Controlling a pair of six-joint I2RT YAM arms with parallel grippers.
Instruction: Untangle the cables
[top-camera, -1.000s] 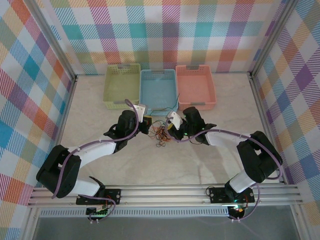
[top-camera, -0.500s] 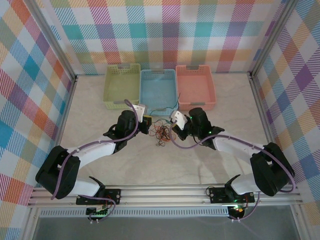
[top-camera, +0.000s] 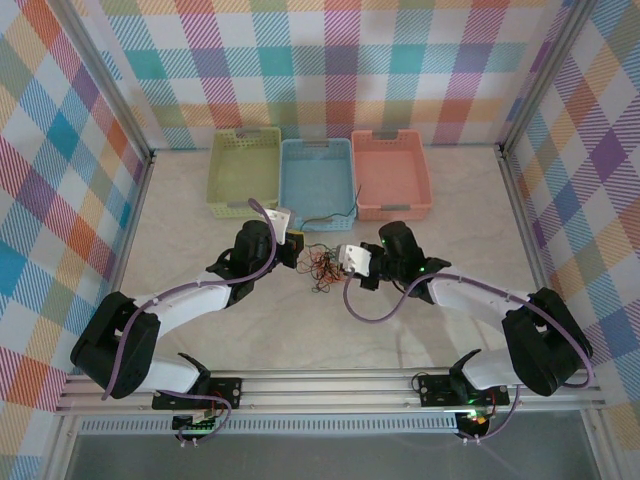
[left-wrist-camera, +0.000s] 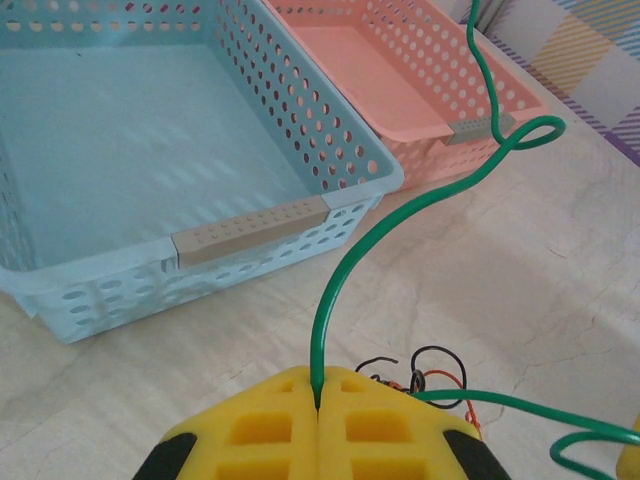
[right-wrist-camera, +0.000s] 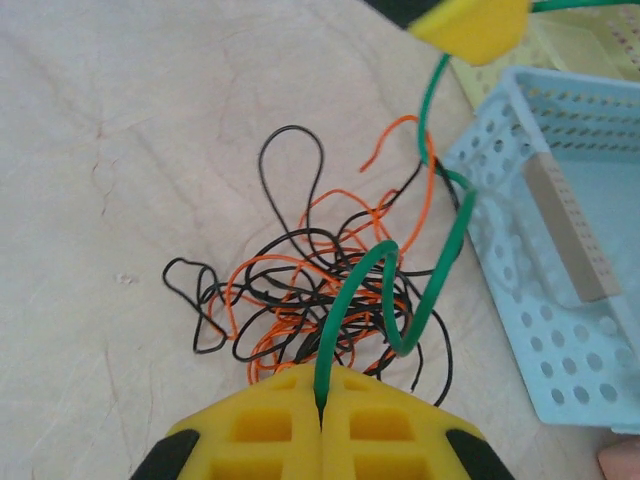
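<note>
blue basket (top-camera: 317, 180): on table. cables (right-wrist-camera: 300, 290): black-orange tangle just before it; likely light, limp, snag-prone. green cable (left-wrist-camera: 345, 270): springy; left gripper (left-wrist-camera: 318, 388) and right gripper (right-wrist-camera: 322, 388) each pinched closed on it; best held near free ends.

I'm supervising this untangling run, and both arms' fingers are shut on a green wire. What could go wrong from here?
1. The green cable pinched in the right fingers loops above the black and orange tangle; lowering it may snag it on that tangle.
2. Beyond the left fingers, the cable curls beside the pink basket and blue basket; it might snag on a rim.
</note>
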